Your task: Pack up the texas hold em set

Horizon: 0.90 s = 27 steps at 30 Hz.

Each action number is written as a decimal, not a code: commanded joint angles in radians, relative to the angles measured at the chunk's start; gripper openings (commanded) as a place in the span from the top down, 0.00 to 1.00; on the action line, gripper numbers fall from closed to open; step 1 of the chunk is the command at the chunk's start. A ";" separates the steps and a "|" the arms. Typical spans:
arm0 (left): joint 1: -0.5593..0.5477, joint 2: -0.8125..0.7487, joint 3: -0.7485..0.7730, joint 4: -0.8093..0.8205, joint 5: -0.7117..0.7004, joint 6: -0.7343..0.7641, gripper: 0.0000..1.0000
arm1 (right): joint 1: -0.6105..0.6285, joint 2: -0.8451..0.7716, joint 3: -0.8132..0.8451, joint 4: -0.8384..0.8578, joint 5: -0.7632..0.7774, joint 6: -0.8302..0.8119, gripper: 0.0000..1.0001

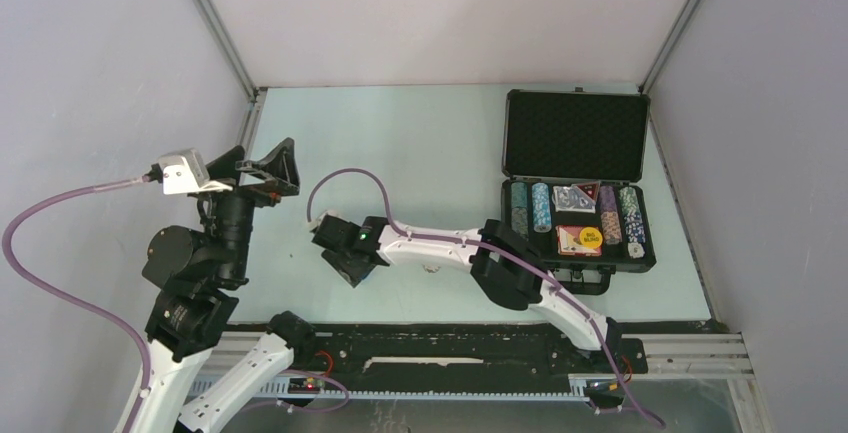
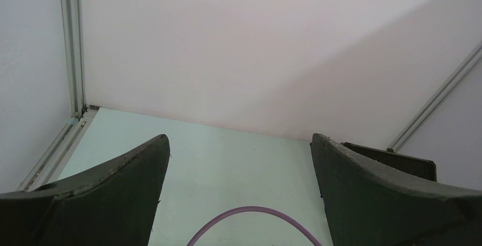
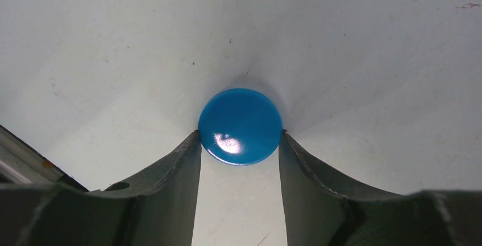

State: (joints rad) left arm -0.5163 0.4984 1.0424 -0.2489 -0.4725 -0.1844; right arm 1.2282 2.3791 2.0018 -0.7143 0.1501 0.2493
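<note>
The black hard case (image 1: 575, 136) lies open at the right of the table, lid up with foam lining. Its tray holds striped chip rows (image 1: 530, 207), a red card deck (image 1: 571, 240), a yellow round button (image 1: 591, 238) and another deck (image 1: 572, 196). My right gripper (image 1: 345, 255) reaches left over the table's middle. In the right wrist view its fingertips (image 3: 193, 144) touch both sides of a blue round button (image 3: 240, 125) lying on the table. My left gripper (image 1: 262, 163) is raised at the left, open and empty; the left wrist view (image 2: 239, 141) shows the same.
A purple cable (image 1: 350, 181) arcs above the right arm and shows low in the left wrist view (image 2: 253, 211). Grey enclosure walls with metal corner posts (image 1: 215, 23) surround the pale table. The case's handle (image 1: 585, 278) faces the near edge.
</note>
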 commanded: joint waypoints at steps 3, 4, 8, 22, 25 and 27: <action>0.007 -0.002 -0.006 0.019 0.018 -0.015 0.00 | -0.006 -0.096 -0.031 0.016 0.044 0.002 0.50; 0.007 -0.004 -0.007 0.019 0.016 -0.015 0.00 | -0.009 -0.113 -0.041 0.026 0.045 0.003 0.50; 0.007 -0.007 -0.007 0.019 0.012 -0.013 0.00 | -0.024 -0.199 -0.106 0.068 0.049 0.030 0.51; 0.007 -0.010 -0.005 0.018 0.026 -0.018 0.00 | -0.222 -0.910 -0.731 0.134 0.235 0.126 0.53; 0.007 -0.004 -0.007 0.019 0.032 -0.021 0.00 | -0.344 -1.049 -0.825 0.029 0.208 0.217 0.53; 0.007 0.002 -0.005 0.018 0.036 -0.024 0.00 | -0.428 -1.143 -0.898 -0.014 0.186 0.262 0.54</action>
State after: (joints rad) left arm -0.5163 0.4881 1.0424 -0.2489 -0.4587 -0.1860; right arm 0.9154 1.3643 1.2068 -0.6098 0.3199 0.3828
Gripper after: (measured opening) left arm 0.996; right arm 0.552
